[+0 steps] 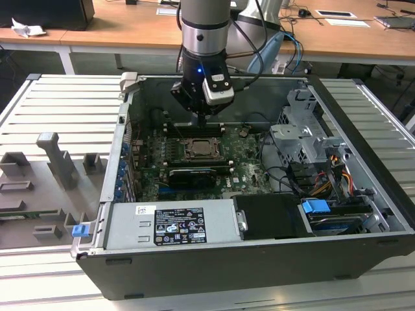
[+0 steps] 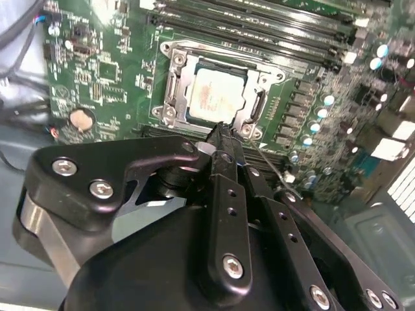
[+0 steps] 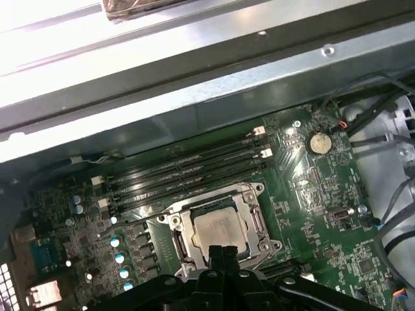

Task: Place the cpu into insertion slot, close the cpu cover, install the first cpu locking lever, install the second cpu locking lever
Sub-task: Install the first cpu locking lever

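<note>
The cpu [image 2: 217,94] [image 3: 217,230] lies flat in the insertion slot [image 1: 192,154] on the green motherboard, its silver-beige face up. The silver cpu cover [image 2: 176,78] [image 3: 259,223] lies down around it, and the chip shows through its window. My gripper [image 1: 202,120] hangs just above the slot's rear edge. In both wrist views its black fingertips [image 2: 220,133] [image 3: 222,251] are pressed together with nothing between them, right at the socket's edge. A thin wire lever [image 2: 273,164] runs beside the fingers.
The open computer case [image 1: 194,272] surrounds the board with tall walls. Long black memory slots [image 3: 188,172] lie beside the socket. A drive cage and cables [image 1: 311,155] fill the exterior view's right. A grey fixture tray [image 1: 52,181] sits outside the case.
</note>
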Available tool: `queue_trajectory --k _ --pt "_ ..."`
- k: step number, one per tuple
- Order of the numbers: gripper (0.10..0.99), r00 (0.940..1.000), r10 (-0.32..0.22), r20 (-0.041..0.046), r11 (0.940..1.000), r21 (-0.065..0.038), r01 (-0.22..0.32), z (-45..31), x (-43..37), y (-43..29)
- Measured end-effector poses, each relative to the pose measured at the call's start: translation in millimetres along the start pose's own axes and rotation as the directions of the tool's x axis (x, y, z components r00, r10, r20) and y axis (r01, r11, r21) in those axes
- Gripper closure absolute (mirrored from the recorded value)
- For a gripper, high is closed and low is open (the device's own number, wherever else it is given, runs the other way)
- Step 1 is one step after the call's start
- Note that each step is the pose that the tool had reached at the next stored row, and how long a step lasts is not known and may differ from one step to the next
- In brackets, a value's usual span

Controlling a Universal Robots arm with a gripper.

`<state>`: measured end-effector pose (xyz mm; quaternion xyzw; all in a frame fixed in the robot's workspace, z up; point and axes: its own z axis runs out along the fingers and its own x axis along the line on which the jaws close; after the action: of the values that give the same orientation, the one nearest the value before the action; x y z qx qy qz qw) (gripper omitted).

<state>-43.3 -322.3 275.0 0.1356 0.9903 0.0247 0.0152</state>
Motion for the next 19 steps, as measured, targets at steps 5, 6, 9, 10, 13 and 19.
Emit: queue_trajectory --k 5,6,9,10,13,19 --pt "0.980 0.9917 -0.128 -0.0066 0.9918 -0.003 0.128 0.9 0.0 0.0" --pt "0.980 0.9840 -0.178 -0.0091 0.9840 -0.005 0.178 1.3 0.0 0.0" --pt "0.980 0.9672 -0.254 -0.0127 0.9673 -0.008 0.253 1.7 0.0 -0.1" --pt "0.980 0.9594 -0.282 -0.0137 0.9595 -0.009 0.281 2.5 0.3 -0.1" --pt "0.980 0.9574 -0.288 -0.0143 0.9575 -0.009 0.288 5.1 16.4 -4.7" --pt "0.980 0.9574 -0.288 -0.0143 0.9575 -0.009 0.288 9.2 36.4 -9.2"
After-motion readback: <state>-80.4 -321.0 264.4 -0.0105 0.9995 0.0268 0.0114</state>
